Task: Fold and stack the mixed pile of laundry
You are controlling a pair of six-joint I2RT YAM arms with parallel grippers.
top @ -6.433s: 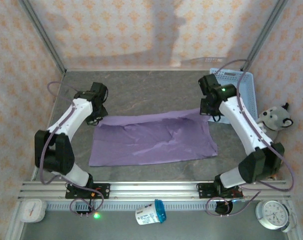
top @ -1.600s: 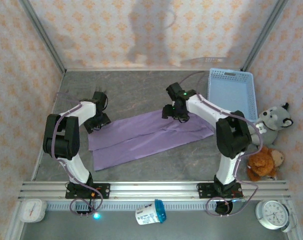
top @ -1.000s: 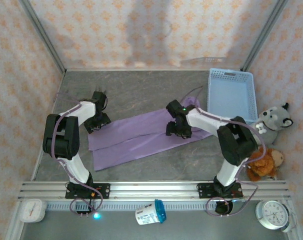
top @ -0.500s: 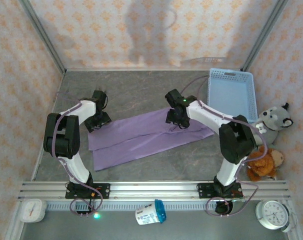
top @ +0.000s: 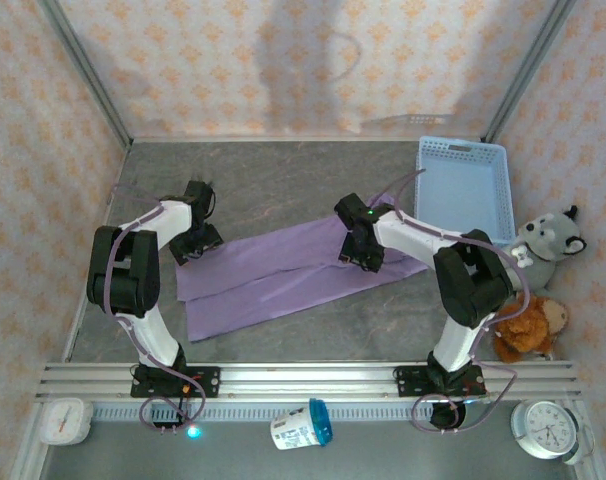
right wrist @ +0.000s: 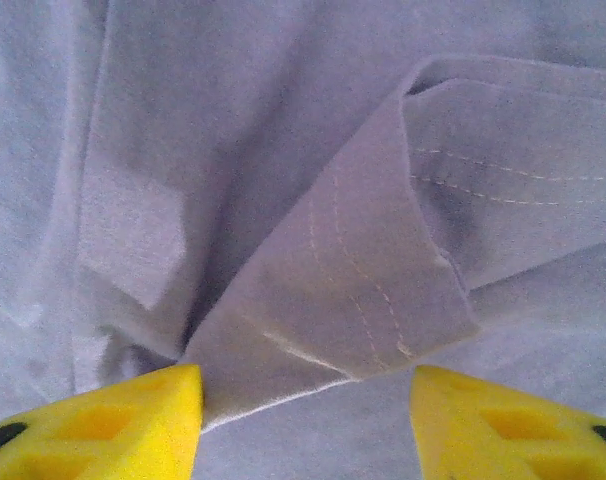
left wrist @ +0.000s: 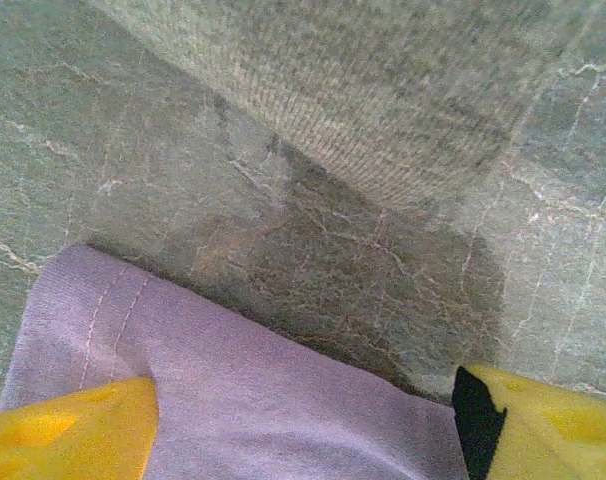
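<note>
Top external: left gripper (top: 190, 250) and right gripper (top: 365, 258), both spread, on the lavender T-shirt (top: 273, 280) (right astride a raised fold (right wrist: 363, 290)), basket (top: 461, 148) and plush wolf (top: 551, 238) past its right end.

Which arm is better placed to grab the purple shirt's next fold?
Probably right. The right gripper straddles a raised, hemmed flap of the purple shirt, fingers open either side. The left gripper sits open at the shirt's far-left corner, over the cloth's edge.

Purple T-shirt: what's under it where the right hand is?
At the right hand, a hemmed flap of the T-shirt lies folded over more lavender cloth. The table beneath is covered, so anything under those layers can't be seen.
</note>
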